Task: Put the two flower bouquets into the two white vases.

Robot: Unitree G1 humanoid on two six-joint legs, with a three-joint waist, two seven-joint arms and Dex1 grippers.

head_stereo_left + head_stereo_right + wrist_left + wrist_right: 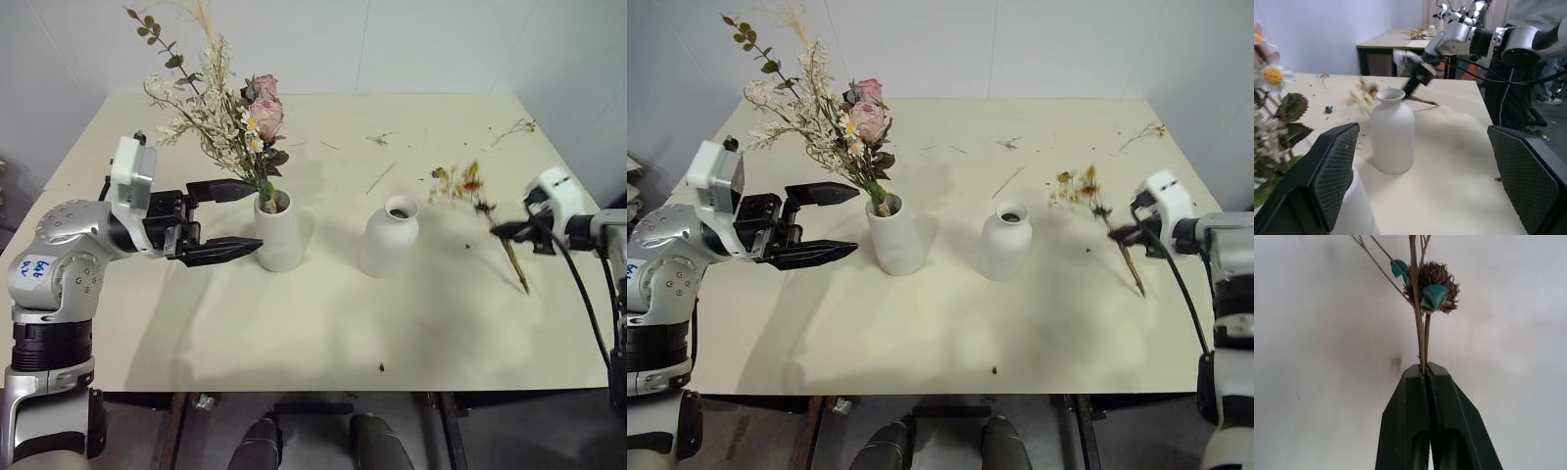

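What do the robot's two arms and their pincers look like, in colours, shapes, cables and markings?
Both arms are silver-grey with black joints. The left pincer has two flat black fingers with mesh-textured pads and a white box above the wrist; its shoulder bears blue handwriting. The right pincer is black, behind a white wrist casing, with black cables trailing.

open table (pixel 323 313) between cylinder vase (pixel 278 231) and bottle vase (pixel 389 237); bushy bouquet (pixel 220 113) overhangs.

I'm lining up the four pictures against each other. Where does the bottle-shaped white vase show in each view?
Left eye view: bottle-shaped vase at table centre, right of the cylinder vase.
Right eye view: likewise central.
Left wrist view: centre-left, between the left gripper's fingers.
Right wrist view: not in it.
Shared landmark: the cylinder vase.
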